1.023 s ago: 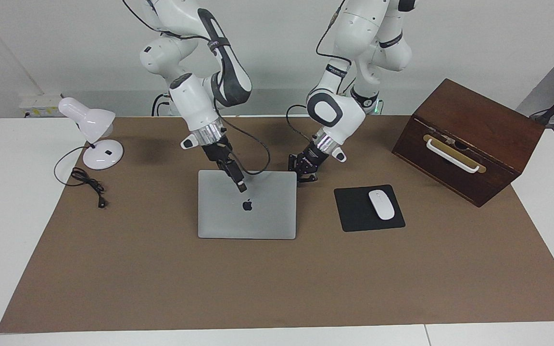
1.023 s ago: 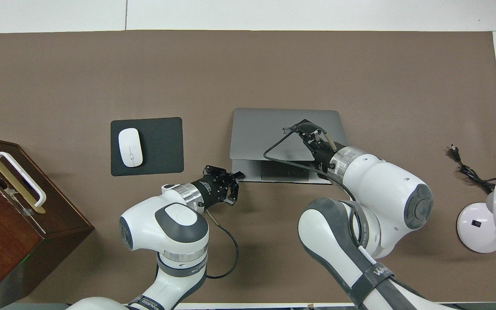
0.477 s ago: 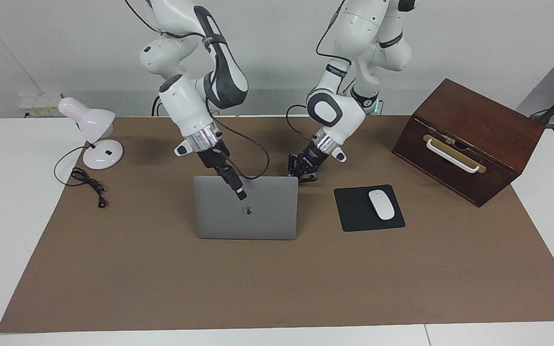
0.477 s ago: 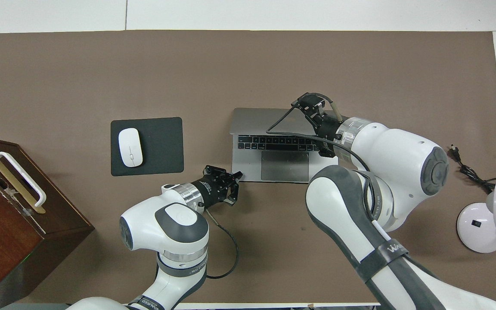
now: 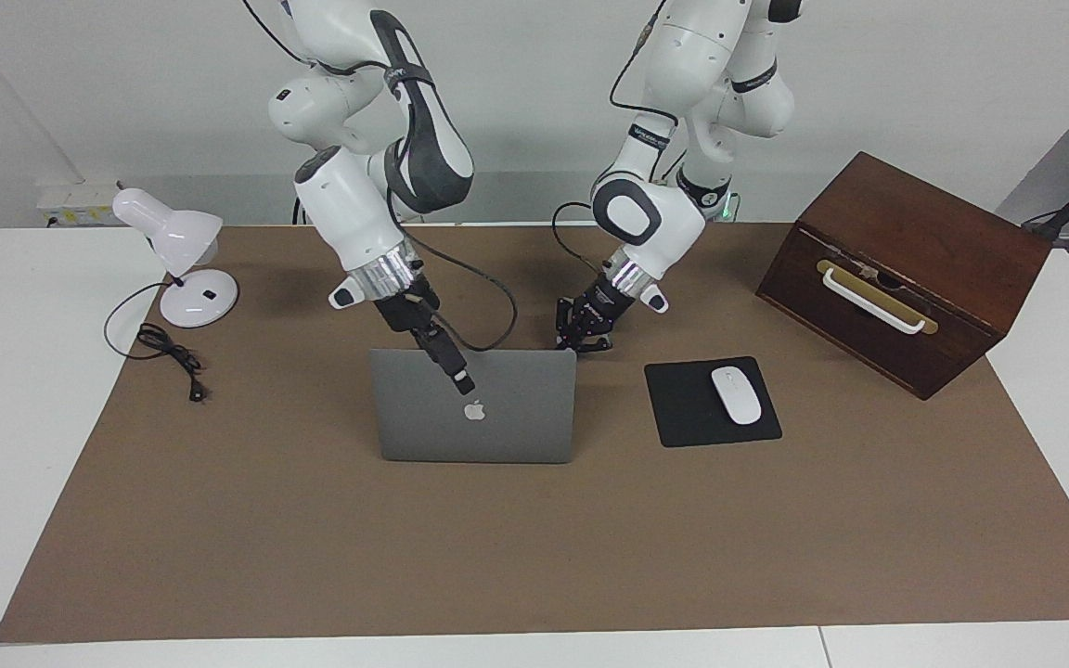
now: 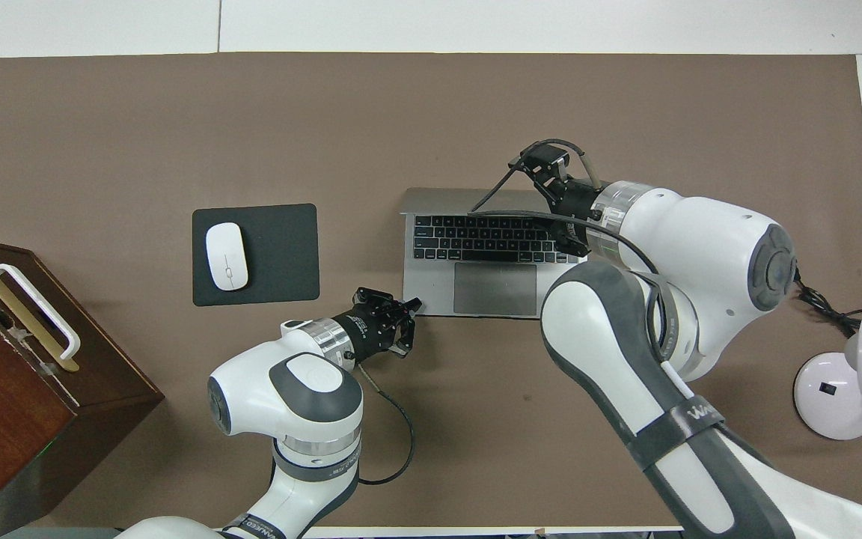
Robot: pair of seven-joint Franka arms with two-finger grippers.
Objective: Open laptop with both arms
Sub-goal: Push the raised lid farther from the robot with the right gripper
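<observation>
The silver-grey laptop (image 5: pixel 497 431) stands open on the brown mat, its lid nearly upright with the apple logo facing away from the robots. The overhead view shows its black keyboard (image 6: pixel 476 239) and grey trackpad (image 6: pixel 494 288). My right gripper (image 5: pixel 458 371) is open at the lid's top edge, one finger lying over the lid's outer face; it also shows in the overhead view (image 6: pixel 547 168). My left gripper (image 5: pixel 581 339) is open and low at the base's corner nearest the robots, toward the left arm's end; in the overhead view (image 6: pixel 408 326) one fingertip (image 6: pixel 415 304) touches that corner.
A black mouse pad (image 5: pixel 683 408) with a white mouse (image 5: pixel 737 395) lies beside the laptop toward the left arm's end. A brown wooden box (image 5: pixel 906 269) with a white handle stands past it. A white desk lamp (image 5: pixel 184 269) and its cable lie toward the right arm's end.
The lid has swung up from barely open to nearly upright, uncovering the keyboard. My right gripper rose and moved outward with its edge. The left gripper stayed at the base's corner.
</observation>
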